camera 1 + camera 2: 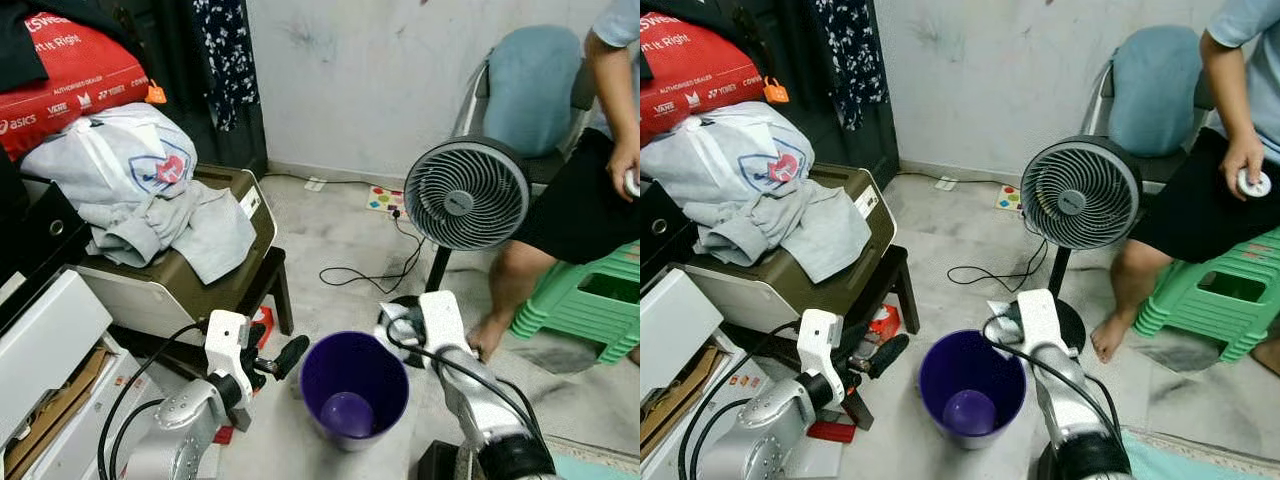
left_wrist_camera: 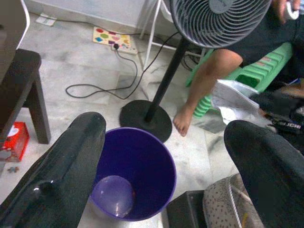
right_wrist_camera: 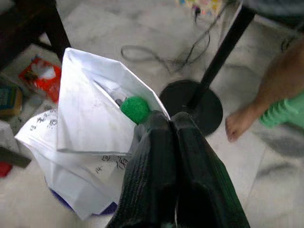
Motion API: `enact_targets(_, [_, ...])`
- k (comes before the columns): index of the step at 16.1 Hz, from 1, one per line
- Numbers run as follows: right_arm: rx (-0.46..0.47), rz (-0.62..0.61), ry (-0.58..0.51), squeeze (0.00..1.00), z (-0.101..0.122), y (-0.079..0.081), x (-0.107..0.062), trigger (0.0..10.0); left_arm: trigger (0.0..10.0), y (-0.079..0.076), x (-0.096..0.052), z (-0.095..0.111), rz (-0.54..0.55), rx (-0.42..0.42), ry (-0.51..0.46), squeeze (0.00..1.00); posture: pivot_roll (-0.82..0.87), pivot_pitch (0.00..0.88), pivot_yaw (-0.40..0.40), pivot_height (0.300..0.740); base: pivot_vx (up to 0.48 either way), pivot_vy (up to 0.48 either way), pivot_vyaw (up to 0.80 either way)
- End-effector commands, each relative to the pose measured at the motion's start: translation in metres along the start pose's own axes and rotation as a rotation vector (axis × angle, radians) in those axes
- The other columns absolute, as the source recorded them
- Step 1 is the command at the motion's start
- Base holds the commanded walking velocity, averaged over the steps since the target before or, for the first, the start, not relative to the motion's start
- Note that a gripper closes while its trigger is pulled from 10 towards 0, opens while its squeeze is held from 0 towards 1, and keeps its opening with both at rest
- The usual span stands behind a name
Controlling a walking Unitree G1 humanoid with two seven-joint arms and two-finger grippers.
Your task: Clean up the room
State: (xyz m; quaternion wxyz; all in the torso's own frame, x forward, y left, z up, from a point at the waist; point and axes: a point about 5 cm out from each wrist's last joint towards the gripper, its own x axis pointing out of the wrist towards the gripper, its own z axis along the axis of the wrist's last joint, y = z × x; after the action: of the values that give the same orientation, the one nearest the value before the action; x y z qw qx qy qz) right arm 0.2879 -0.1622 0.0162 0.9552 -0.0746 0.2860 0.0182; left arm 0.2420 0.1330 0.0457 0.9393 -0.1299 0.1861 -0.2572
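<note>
R gripper [image 3: 172, 124] jaws clamp crumpled paper [image 3: 90, 142] over purple bin [image 1: 353, 385], drop pending; L gripper [image 2: 166, 161] jaws wide

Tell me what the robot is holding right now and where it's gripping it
The right gripper pinches a wad of white paper by its edge, above the purple bin. The left gripper is open, holding nothing.

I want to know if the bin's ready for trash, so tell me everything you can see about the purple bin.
The purple bin is a round, smooth container that looks like plastic, tapering toward its base. It stands upright and open on the pale marble floor, between the two grippers and just in front of the fan's black base. Inside, a paler purple rounded shape lies at the bottom. The right gripper holds white paper at its rim; the left gripper is open beside it.
</note>
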Motion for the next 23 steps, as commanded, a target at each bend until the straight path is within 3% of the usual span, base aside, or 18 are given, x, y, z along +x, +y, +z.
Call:
enact_targets(1, [0.038, -0.015, 0.022, 0.00, -0.001, -0.001, 0.000, 10.0, 10.0, 0.002, -0.002, 0.005, 0.010, 0.017, -0.004, 0.00, -0.06, 0.000, 0.050, 0.740, 0.000, 0.000, 0.00])
enact_targets(3, [0.051, -0.020, 0.059, 0.00, -0.003, -0.002, 0.003, 10.0, 10.0, 0.003, -0.001, 0.008, 0.018, 0.020, -0.010, 0.00, -0.05, 0.000, 0.050, 0.740, 0.000, 0.000, 0.00])
enact_targets(5, [0.044, 0.001, 0.166, 0.00, -0.014, 0.002, 0.006, 10.0, 10.0, 0.003, -0.001, 0.012, 0.032, 0.024, -0.019, 0.00, -0.05, 0.000, 0.052, 0.740, 0.000, 0.000, 0.00])
enact_targets(9, [0.046, 0.007, 0.198, 0.00, -0.018, 0.004, 0.007, 10.0, 10.0, 0.003, -0.005, 0.008, 0.057, 0.023, -0.013, 0.00, -0.04, 0.000, 0.059, 0.740, 0.000, 0.000, 0.00])
enact_targets(13, [0.117, -0.043, 0.233, 0.00, -0.013, 0.005, 0.016, 10.0, 10.0, 0.004, -0.008, 0.008, 0.092, 0.015, -0.018, 0.00, -0.01, 0.000, 0.069, 0.740, 0.000, 0.000, 0.00])
enact_targets(16, [0.141, -0.085, 0.277, 0.00, -0.020, 0.007, 0.019, 10.0, 10.0, 0.009, -0.021, 0.009, 0.125, 0.033, -0.010, 0.00, 0.02, 0.000, 0.083, 0.740, 0.000, 0.000, 0.00])
enact_targets(23, [0.062, -0.161, 0.308, 0.00, -0.037, -0.001, 0.016, 10.0, 10.0, 0.019, -0.055, 0.019, 0.211, 0.062, -0.003, 0.00, 0.14, 0.048, 0.135, 0.740, 0.000, 0.000, 0.00])
